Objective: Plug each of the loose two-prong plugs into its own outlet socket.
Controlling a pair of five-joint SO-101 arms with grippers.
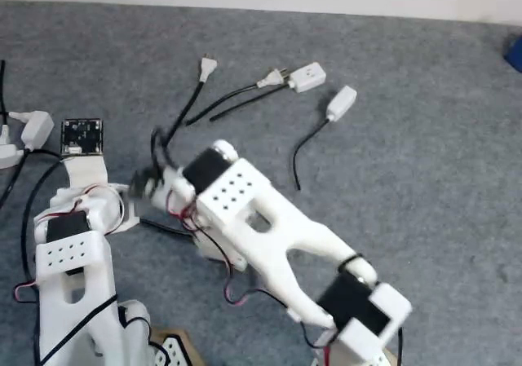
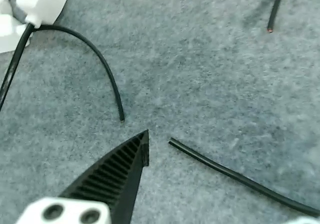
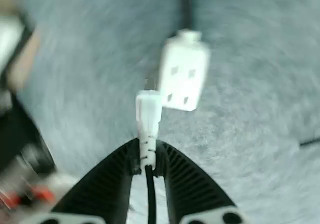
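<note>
Right now the right end effector point(image 3: 148, 153) is clamped on a white plug point(image 3: 148, 115). Its prongs point at a white socket point(image 3: 183, 77) lying just beyond on the grey counter point(image 3: 250, 149); whether they touch I cannot tell. At the counter's 9 o'clock side, the left end effector point(image 2: 210, 184) gapes wide, holding nothing, above black cords point(image 2: 240, 176). Toward 12 o'clock lie a loose plug point(image 1: 207, 67) and a third plug point(image 1: 272, 78) against a second socket point(image 1: 308, 76). A last socket point(image 1: 342, 102) is at 1 o'clock.
</note>
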